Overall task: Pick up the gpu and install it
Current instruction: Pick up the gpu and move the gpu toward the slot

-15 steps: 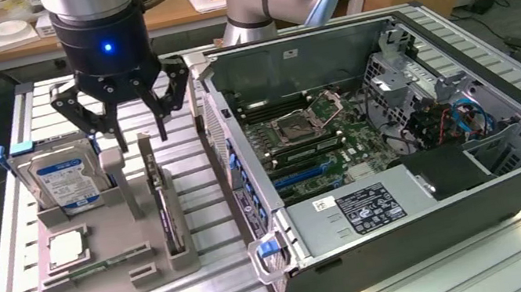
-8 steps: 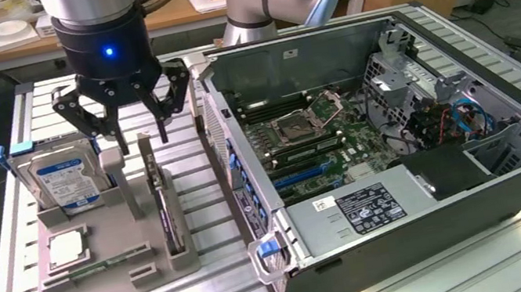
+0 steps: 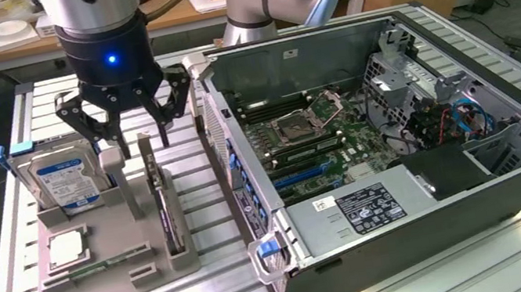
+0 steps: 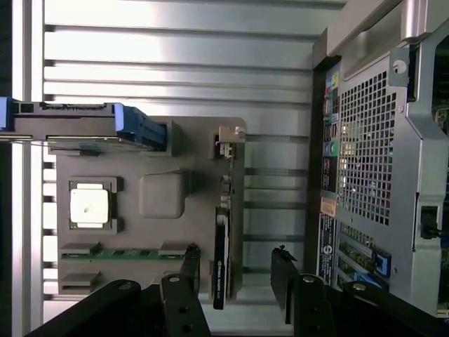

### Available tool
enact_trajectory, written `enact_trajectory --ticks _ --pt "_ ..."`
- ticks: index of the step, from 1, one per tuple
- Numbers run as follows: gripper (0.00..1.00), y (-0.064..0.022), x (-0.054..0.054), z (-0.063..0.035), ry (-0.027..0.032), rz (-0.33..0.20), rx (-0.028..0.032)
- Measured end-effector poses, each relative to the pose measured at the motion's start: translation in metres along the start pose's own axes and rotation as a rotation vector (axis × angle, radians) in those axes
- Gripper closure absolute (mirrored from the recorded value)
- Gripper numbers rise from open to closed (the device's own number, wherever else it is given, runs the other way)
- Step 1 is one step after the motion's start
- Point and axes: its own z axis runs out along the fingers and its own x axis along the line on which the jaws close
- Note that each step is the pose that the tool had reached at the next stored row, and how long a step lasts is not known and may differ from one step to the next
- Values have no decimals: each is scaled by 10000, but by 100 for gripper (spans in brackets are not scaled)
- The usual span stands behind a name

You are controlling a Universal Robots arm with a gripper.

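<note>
Currently: one gripper, fingers spread wide, holding nothing. One gpu stands on edge in the grey holder, below and between the fingers. To one side of the fingers: one hard drive, one square chip. Other side: one open computer case.

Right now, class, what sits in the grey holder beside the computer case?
In the grey holder: the hard drive upright, the gpu on edge, a square chip lying flat and a memory stick on edge. The holder hides the gpu's lower edge.
</note>
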Motion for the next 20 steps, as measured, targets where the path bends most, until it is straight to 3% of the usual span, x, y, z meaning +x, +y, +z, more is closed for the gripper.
enact_trajectory --ticks 20 --pt "47 -6 2 174 0 9 0"
